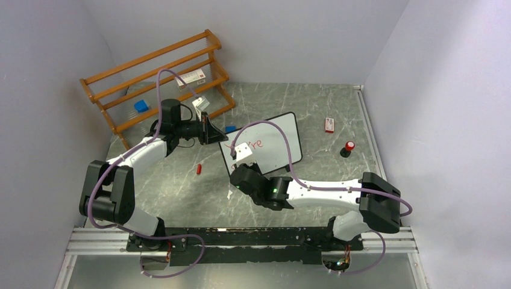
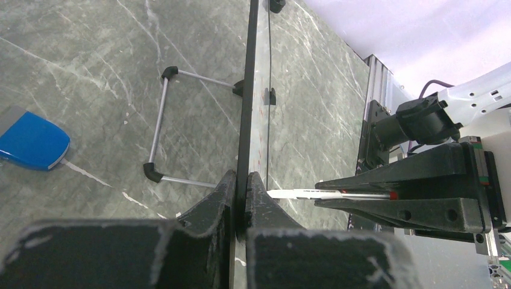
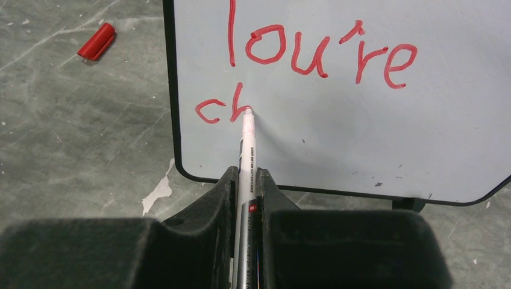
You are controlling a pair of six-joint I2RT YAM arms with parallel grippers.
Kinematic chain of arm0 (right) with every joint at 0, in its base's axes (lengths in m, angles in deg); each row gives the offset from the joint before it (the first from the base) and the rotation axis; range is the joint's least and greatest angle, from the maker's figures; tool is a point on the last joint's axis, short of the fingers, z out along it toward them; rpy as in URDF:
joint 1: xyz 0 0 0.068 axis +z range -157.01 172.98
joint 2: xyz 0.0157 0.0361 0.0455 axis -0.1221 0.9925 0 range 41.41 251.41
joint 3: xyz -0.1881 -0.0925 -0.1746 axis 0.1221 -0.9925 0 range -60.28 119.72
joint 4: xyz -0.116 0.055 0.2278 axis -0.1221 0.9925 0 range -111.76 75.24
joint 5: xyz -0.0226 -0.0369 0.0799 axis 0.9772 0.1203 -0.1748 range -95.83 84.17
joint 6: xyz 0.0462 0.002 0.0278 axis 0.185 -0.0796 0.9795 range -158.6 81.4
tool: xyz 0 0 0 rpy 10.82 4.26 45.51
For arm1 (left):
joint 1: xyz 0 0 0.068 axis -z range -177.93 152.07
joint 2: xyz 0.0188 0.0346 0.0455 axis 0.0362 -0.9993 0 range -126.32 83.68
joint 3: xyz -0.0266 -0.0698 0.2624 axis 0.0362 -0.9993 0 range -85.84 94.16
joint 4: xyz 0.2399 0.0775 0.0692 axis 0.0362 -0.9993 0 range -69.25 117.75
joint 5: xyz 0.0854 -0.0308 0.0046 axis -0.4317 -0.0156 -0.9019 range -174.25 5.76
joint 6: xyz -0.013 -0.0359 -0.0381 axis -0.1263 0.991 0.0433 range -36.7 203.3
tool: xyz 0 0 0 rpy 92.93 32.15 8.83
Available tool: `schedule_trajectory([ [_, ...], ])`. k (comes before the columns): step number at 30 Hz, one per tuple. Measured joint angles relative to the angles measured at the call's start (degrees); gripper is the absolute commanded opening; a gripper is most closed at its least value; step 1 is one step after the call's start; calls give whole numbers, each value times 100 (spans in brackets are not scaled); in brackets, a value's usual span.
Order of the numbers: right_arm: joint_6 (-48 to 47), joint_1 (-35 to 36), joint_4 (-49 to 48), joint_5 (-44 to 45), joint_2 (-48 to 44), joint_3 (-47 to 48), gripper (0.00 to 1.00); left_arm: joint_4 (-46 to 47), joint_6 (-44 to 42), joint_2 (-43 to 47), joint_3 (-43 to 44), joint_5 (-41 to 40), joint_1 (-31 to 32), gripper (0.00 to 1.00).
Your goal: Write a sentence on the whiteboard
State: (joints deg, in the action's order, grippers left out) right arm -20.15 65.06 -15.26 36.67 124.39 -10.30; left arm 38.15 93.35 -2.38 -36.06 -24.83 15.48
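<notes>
The whiteboard point(image 1: 274, 141) stands tilted at the table's middle on its wire stand point(image 2: 158, 133). My left gripper point(image 2: 246, 182) is shut on the board's black frame point(image 2: 247, 90) at its left edge point(image 1: 208, 129). My right gripper point(image 3: 246, 176) is shut on a white marker point(image 3: 246, 147), whose tip touches the board. The sentence point(image 3: 325, 54) in red reads "You're" on the top line, with "ch" point(image 3: 220, 108) under it, and the marker tip sits at the end of the "h". The left wrist view shows the marker point(image 2: 301, 193) meeting the board face.
The marker's red cap point(image 1: 198, 169) lies on the table left of the board. A wooden rack point(image 1: 156, 78) stands at the back left, and a blue eraser point(image 2: 33, 144) lies behind the board. A small red box point(image 1: 329, 124) and a red-topped black object point(image 1: 347, 149) sit to the right.
</notes>
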Motion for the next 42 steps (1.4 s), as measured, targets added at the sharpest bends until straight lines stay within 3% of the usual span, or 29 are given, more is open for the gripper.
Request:
schedule_trajectory([
  [42,188,-24,181,-42,-251,-186,0,-2,0,0,0,0,0,5],
])
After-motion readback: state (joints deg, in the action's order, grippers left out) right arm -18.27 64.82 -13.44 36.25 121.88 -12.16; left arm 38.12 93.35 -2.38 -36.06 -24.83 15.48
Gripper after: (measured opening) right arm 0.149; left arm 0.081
